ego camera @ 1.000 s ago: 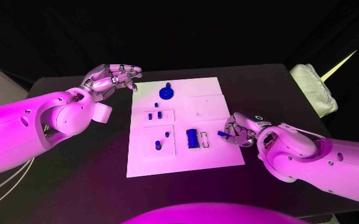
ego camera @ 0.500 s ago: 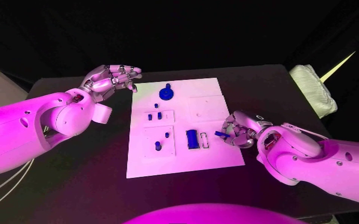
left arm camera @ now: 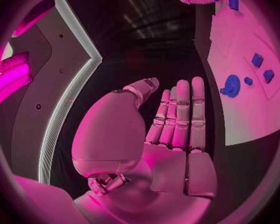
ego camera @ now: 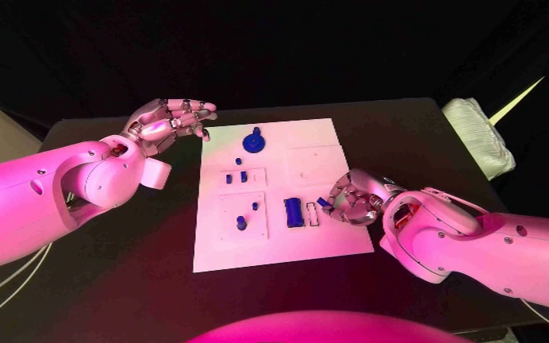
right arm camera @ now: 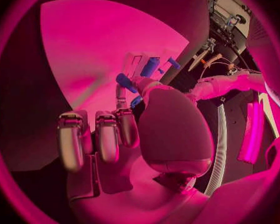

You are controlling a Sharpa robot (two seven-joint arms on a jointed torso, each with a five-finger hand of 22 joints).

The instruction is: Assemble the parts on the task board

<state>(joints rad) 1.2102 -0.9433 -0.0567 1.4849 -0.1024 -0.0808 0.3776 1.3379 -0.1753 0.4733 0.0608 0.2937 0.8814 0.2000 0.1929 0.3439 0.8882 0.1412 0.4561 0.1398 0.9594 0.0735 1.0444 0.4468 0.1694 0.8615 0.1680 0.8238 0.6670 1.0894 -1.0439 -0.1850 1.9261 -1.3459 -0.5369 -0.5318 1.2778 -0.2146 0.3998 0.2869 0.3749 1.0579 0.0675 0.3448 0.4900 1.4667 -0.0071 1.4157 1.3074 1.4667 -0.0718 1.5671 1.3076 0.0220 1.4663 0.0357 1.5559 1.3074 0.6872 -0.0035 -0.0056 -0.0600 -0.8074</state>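
The right hand pinches a small blue part over the white task board's right edge. The left hand hovers off the board's far left corner, fingers apart, holding nothing.

We find the task board at the table's centre, the left hand just off its far left corner, the right hand over its near right edge pinching a small part, and a folded cloth far right.
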